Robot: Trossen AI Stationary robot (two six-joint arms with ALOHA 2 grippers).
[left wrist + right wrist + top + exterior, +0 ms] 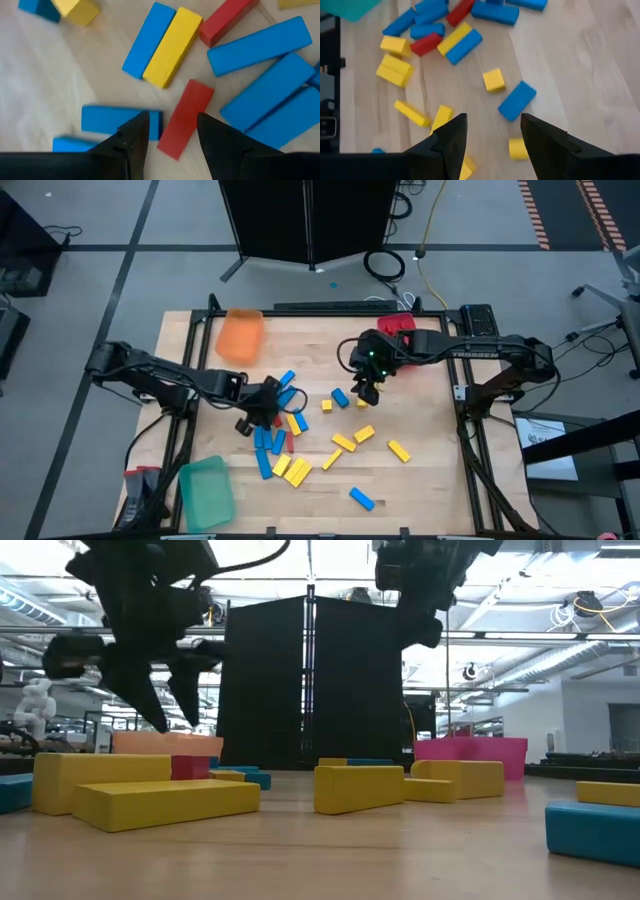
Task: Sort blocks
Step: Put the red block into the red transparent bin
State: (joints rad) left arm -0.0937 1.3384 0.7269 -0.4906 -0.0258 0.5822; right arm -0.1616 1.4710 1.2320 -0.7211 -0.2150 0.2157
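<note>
Pale wooden tabletop (420, 480), dark frame at its edges; bare wood along the near edge and far right leaves open room. Left to right: green plastic tray (207, 492) at the near-left corner, orange plastic tray (240, 335) at the far-left, red plastic tray (397, 327) at the far edge, right of centre. Left arm reaches in low from the left; left gripper (262, 412) hangs over the block cluster, fingers parted, holding nothing, a small red rectangular block (186, 119) lying between them below. Small blue and yellow rectangular blocks (283, 455) crowd mid-table, strays toward the right. Right arm extends from the right; right gripper (366, 390) hovers above scattered blocks, fingers apart, empty.
</note>
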